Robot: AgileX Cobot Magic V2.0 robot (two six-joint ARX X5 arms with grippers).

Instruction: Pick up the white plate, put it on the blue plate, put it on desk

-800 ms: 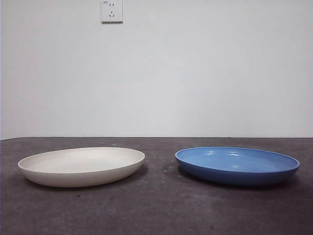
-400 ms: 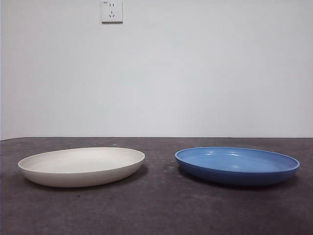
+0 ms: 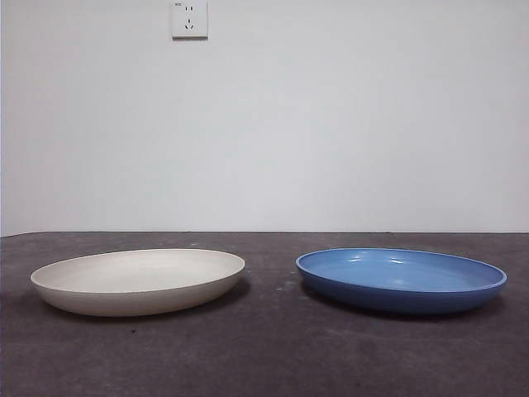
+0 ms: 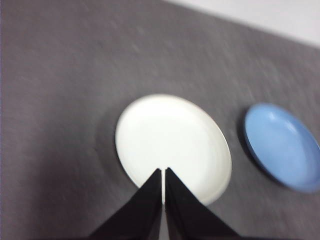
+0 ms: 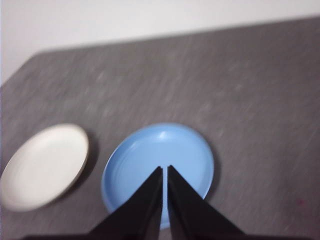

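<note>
The white plate (image 3: 138, 281) sits flat on the table (image 3: 264, 356), on the left. The blue plate (image 3: 401, 279) sits apart from it on the right, also flat, open side up. Both are round, so neither has a long way or points anywhere.

The left pincer (image 4: 163, 172) hangs high on the near side of the white plate, not over it, jaws pressed together. The right pincer (image 5: 164, 170) hangs high on the near side of the blue plate, not over it, jaws together too.

No plate is picked up yet. Next, the left pincer likely must open, go down, and pinch the white plate's rim.
</note>
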